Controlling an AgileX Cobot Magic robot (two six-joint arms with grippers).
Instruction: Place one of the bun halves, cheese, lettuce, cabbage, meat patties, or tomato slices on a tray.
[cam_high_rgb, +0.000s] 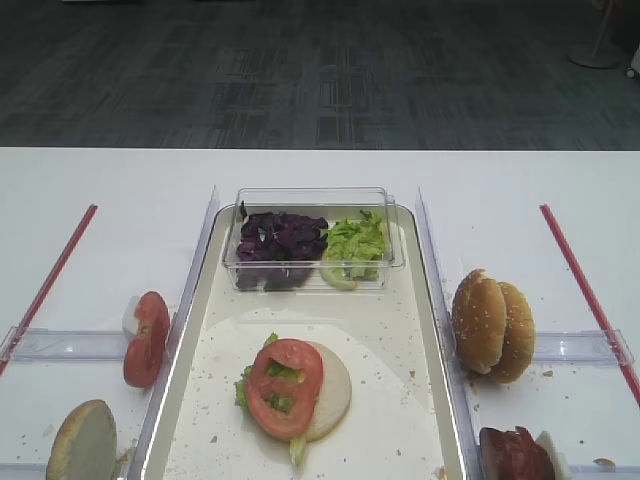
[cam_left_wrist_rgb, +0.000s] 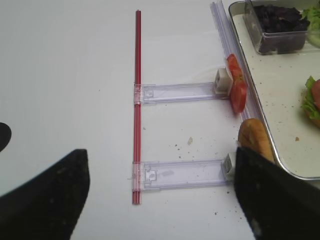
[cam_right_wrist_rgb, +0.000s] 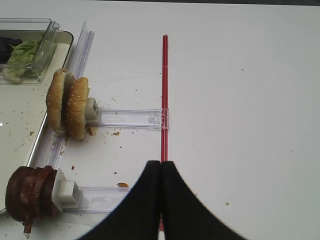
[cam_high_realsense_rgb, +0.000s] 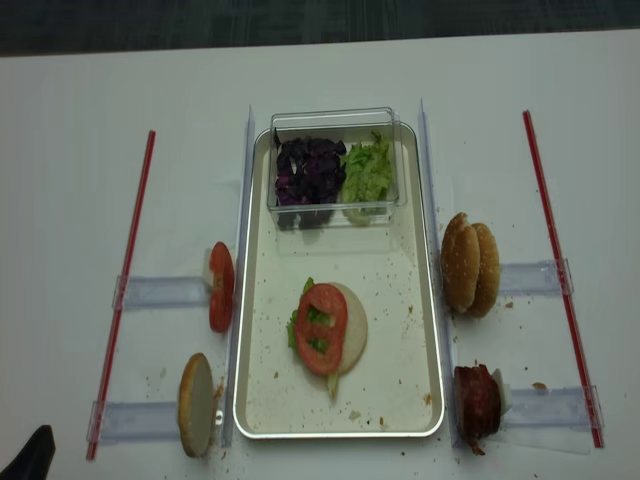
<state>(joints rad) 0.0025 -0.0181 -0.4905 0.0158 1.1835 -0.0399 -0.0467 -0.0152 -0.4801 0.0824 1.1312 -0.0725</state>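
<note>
On the tray (cam_high_rgb: 390, 330) lies a bun half (cam_high_rgb: 333, 395), cut face up, with lettuce and a tomato slice (cam_high_rgb: 300, 355) on it. At its far end a clear tub holds cabbage (cam_high_rgb: 280, 240) and lettuce (cam_high_rgb: 355, 242). Left of the tray stand tomato slices (cam_high_rgb: 147, 338) and a bun half (cam_high_rgb: 82, 442); right of it, two bun halves (cam_high_rgb: 492, 325) and meat patties (cam_high_rgb: 512, 455). No cheese shows. My left gripper (cam_left_wrist_rgb: 160, 160) hangs open and empty, its right finger well away from that bun half (cam_left_wrist_rgb: 254, 137). My right gripper (cam_right_wrist_rgb: 161, 165) is shut and empty, right of the patties (cam_right_wrist_rgb: 27, 195).
Clear plastic rails (cam_high_realsense_rgb: 165, 292) hold the standing food on both sides of the tray. Red strips (cam_high_realsense_rgb: 125, 290) (cam_high_realsense_rgb: 560, 270) run along the outer ends of the rails. Crumbs dot the tray floor and table. The table's far edge (cam_high_rgb: 320, 150) meets dark carpet.
</note>
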